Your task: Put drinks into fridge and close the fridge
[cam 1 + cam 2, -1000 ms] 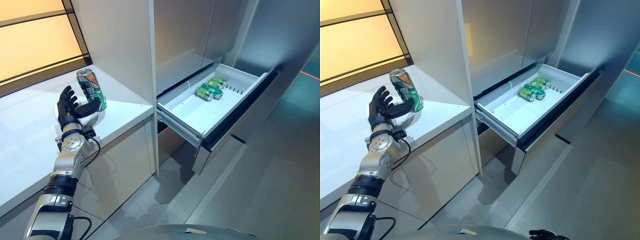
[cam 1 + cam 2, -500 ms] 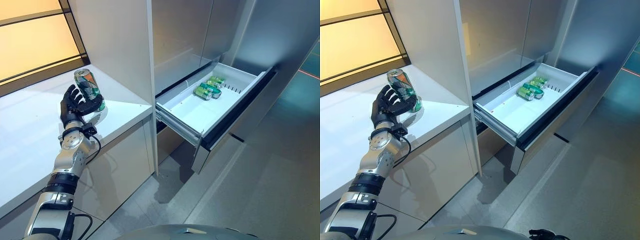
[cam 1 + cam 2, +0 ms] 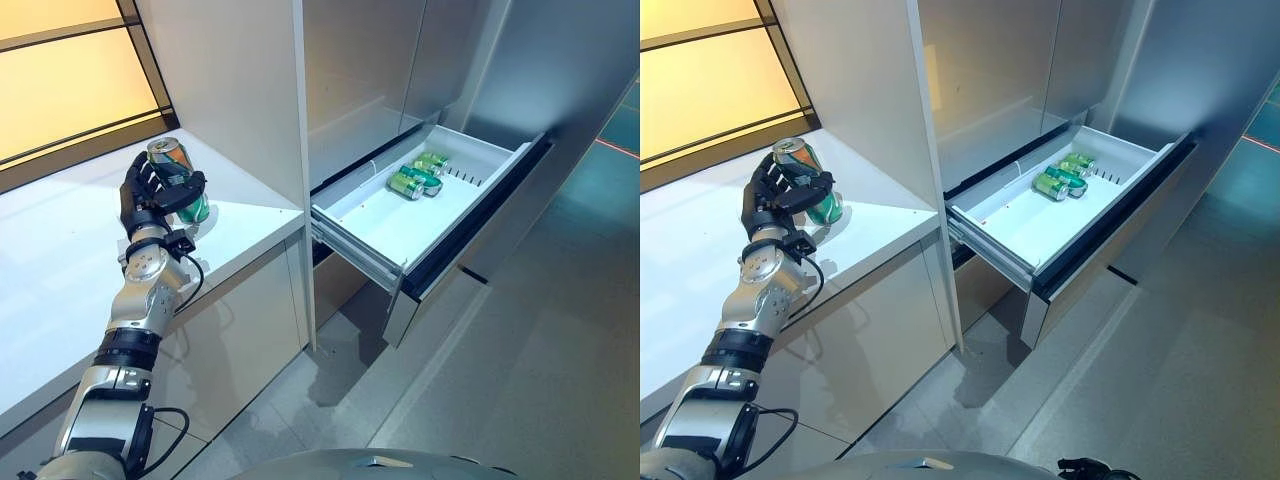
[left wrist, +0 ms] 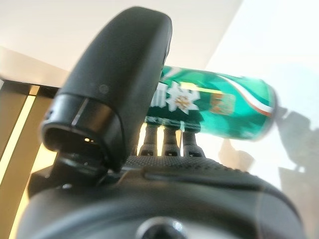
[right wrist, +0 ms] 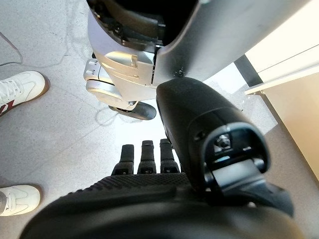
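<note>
A green drink can [image 3: 192, 206] stands slightly tilted on the white counter [image 3: 60, 260], next to the tall cabinet wall. My left hand [image 3: 148, 196] has its fingers and thumb open on either side of the can. In the left wrist view the can [image 4: 219, 105] lies between the thumb [image 4: 119, 84] and the fingers [image 4: 169, 143]. The white fridge drawer [image 3: 352, 243] is pulled out to the right, with green cans [image 3: 417, 177] lying at its far end. My right hand [image 5: 149, 199] hangs over the floor with relaxed fingers and holds nothing.
The tall grey cabinet wall [image 3: 240, 90] stands between the counter and the fridge front [image 3: 380, 70]. The open drawer juts out over the grey floor [image 3: 520, 380]. A person's white shoes [image 5: 20, 85] are on the floor near my right hand.
My left hand has moved up to the can and is still open; a second ago it was open beside the can.
</note>
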`<state>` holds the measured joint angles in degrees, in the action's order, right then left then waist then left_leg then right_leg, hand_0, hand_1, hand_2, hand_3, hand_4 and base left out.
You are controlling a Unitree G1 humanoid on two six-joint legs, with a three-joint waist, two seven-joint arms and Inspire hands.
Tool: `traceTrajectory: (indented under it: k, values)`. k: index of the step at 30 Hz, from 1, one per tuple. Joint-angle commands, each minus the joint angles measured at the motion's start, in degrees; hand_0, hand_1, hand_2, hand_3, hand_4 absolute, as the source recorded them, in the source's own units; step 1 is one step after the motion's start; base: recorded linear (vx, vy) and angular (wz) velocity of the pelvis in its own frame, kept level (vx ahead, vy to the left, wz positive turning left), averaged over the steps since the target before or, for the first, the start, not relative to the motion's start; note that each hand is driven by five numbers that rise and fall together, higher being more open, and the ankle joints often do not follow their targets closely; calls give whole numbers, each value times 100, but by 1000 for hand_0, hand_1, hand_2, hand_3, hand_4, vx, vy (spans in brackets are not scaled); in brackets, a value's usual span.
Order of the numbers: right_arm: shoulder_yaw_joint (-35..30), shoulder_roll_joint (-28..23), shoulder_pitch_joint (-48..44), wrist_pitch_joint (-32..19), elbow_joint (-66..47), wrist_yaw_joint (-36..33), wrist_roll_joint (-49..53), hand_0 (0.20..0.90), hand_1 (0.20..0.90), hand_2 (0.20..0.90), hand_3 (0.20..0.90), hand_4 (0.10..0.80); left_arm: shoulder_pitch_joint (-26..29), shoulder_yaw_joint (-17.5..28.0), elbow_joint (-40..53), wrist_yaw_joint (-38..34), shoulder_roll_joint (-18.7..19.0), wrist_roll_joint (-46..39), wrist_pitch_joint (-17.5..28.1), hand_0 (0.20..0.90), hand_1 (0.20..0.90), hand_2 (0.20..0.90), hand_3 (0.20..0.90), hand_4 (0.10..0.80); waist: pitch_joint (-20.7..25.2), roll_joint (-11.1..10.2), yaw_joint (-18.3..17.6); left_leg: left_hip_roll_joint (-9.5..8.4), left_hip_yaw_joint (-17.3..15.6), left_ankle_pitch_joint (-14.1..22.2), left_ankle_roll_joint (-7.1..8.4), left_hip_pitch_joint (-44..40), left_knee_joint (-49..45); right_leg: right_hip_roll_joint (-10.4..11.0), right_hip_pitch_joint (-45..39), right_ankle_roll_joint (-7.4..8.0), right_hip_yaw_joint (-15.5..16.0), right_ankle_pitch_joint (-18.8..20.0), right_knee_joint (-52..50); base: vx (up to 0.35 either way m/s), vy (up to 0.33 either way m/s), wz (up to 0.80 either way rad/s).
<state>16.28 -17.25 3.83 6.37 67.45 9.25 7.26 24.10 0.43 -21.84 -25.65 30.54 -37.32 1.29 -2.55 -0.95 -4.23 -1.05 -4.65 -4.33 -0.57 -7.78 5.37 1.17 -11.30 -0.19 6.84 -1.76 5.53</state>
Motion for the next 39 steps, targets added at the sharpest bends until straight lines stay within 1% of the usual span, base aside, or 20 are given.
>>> traceTrajectory:
  k: [1,13,23,27,28,29,30,31,32,39]
  values:
    - [278,141,-188,-88,79,273,26,900,900,900,900,800,1365,27,-334,53,500,-9,663,900,900,900,900,800,225,158,-29,-79,326,945,70,-220,-62,-48,285,453,-217,-52,-112,17,-1,-4]
    - [303,130,-156,-161,110,272,-11,900,900,900,900,800,1672,-67,-685,89,582,-178,616,900,900,900,900,800,254,178,-91,-84,312,959,70,-219,-65,-52,301,457,-250,-64,-117,1,0,0]
    - [327,113,-150,-178,130,279,-18,900,900,900,900,800,1849,-114,-797,26,617,-259,784,900,900,900,900,800,283,184,-122,-87,294,967,74,-211,-73,-47,314,465,-274,-64,-121,3,0,-1]
    - [330,115,-144,-189,133,283,-35,900,900,900,900,800,1868,-77,-839,38,573,-349,966,900,900,900,900,800,290,185,-139,-85,271,971,73,-212,-74,-53,320,463,-288,-62,-119,6,-2,-3]
    - [329,113,-146,-192,135,287,-38,900,900,900,900,800,1877,-81,-832,37,562,-356,1009,712,712,712,680,580,290,184,-142,-83,274,972,74,-213,-75,-51,322,464,-290,-62,-122,0,-4,-5]
    - [332,112,-146,-195,137,287,-34,900,900,900,900,800,1879,-85,-837,34,558,-353,1040,604,604,604,554,454,290,184,-142,-84,275,973,73,-214,-73,-52,321,464,-290,-62,-122,2,-8,-7]
    - [337,109,-142,-197,130,289,-27,900,900,900,900,800,1888,-90,-837,-2,553,-328,1085,432,432,432,354,254,289,179,-147,-85,275,974,71,-216,-72,-53,320,463,-293,-60,-120,6,-8,-6]
    - [341,111,-138,-203,133,290,-30,900,900,900,900,800,1901,-85,-839,-6,543,-327,1108,385,385,385,299,199,294,177,-152,-87,276,975,71,-220,-69,-56,320,463,-297,-58,-119,9,-9,-5]
    - [337,110,-136,-208,138,294,-35,900,900,900,900,800,1900,-83,-835,-10,527,-349,1151,300,300,300,200,100,293,176,-157,-85,274,971,73,-221,-70,-55,324,466,-299,-51,-121,0,0,0]
    - [340,116,-113,-240,147,284,-63,900,900,900,900,800,1865,-67,-829,-20,462,-249,1341,300,300,300,200,100,305,175,-175,-82,255,973,71,-211,-72,-59,337,466,-317,-49,-121,0,0,0]
